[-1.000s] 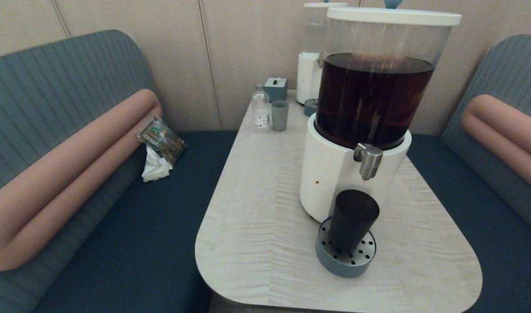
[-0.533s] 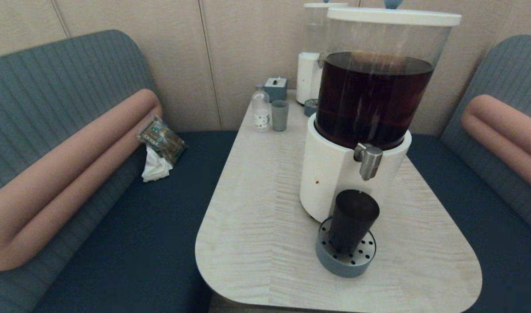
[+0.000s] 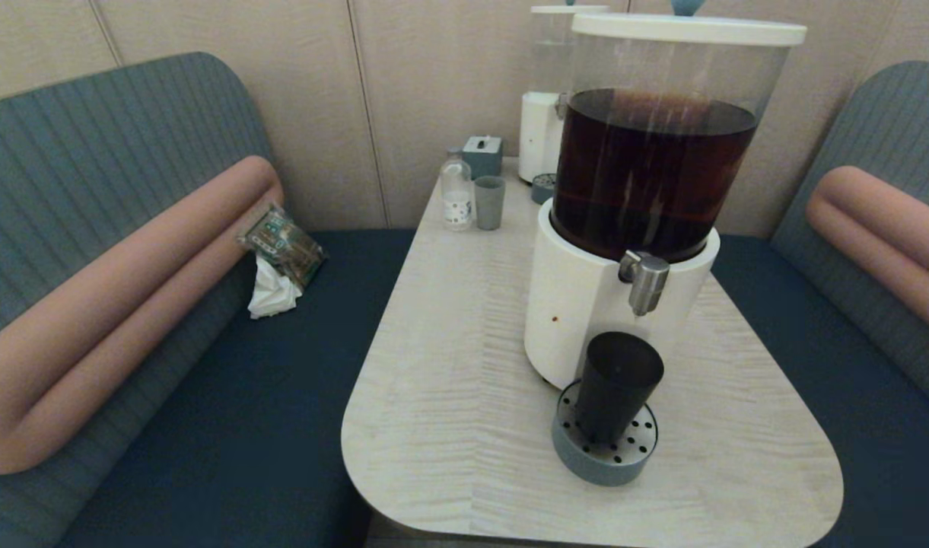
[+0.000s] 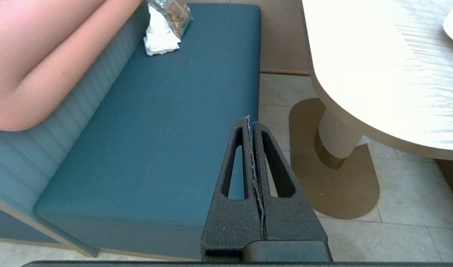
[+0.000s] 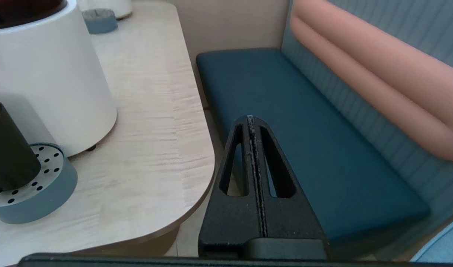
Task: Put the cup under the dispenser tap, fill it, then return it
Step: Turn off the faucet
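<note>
- Matte black tapered plastic cup [image 3: 616,384]: upright on round grey-blue perforated drip tray [image 3: 606,460], directly below tap; nothing gripping it.
- Short brushed-steel cylindrical dispenser tap [image 3: 647,280]: on front of white-based clear-tank dispenser [image 3: 586,304] w/ dark brown liquid, above cup rim.
- Pale wood-grain table [image 3: 449,396]: carries dispenser and tray at near end.
- Far end of table: small grey-green cup [image 3: 489,202] just beside clear bottle [image 3: 456,194]; smaller white dispenser [image 3: 542,129] behind.
- Right gripper [image 5: 251,120]: off table's edge, over blue bench seat [image 5: 304,141]; fingers pressed together, empty.
- Left gripper [image 4: 249,121]: parked low beside table, over opposite bench; fingers together, empty.
</note>
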Tool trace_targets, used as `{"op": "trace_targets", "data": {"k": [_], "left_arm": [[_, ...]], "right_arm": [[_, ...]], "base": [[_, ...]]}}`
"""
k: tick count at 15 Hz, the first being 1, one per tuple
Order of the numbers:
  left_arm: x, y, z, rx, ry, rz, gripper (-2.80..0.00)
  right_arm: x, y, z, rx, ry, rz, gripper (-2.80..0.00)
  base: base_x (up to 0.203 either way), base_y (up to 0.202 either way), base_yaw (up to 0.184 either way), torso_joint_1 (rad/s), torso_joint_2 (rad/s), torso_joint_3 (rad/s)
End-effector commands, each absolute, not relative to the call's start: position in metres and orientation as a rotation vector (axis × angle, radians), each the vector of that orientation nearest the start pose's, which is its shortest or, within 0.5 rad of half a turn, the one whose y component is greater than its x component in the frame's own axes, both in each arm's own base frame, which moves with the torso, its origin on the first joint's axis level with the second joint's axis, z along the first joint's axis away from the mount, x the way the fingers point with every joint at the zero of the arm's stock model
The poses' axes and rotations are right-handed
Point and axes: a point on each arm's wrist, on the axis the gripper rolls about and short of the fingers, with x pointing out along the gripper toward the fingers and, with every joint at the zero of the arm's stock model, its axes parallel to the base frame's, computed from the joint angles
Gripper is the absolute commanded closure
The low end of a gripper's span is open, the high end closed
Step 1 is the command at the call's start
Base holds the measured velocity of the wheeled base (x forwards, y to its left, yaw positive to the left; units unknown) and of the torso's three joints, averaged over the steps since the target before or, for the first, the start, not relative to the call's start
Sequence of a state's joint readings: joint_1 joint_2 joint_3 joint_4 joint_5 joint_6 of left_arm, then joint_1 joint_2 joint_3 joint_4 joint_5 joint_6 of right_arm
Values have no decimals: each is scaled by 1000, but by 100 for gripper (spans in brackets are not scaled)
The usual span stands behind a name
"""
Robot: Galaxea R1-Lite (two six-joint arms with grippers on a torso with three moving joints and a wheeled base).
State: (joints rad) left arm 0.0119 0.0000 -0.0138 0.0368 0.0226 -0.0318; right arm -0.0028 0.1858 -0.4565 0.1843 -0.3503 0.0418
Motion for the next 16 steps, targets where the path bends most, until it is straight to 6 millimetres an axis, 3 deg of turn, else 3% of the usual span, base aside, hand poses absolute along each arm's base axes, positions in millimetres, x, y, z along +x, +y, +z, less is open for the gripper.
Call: {"op": "trace_targets", "data": {"k": [1, 4, 6, 12, 16], "left_arm": [[-24, 0, 76, -32, 24, 36, 0], [-24, 0, 76, -32, 24, 36, 0], [-24, 0, 76, -32, 24, 36, 0], [-24, 0, 76, -32, 24, 36, 0], [-24, 0, 76, -32, 24, 36, 0]], "right_arm": [[-59, -7, 173, 42, -151, -335, 0], [-65, -5, 154, -7, -181, -241, 0], [-61, -5, 148, 1, -164, -221, 0], [-43, 2, 116, -23, -38, 68, 0], [-34, 3, 92, -19, 60, 112, 0]], "base": [[0, 0, 0, 0, 0, 0], [0, 0, 0, 0, 0, 0], [0, 0, 0, 0, 0, 0], [0, 0, 0, 0, 0, 0], [0, 0, 0, 0, 0, 0]]}}
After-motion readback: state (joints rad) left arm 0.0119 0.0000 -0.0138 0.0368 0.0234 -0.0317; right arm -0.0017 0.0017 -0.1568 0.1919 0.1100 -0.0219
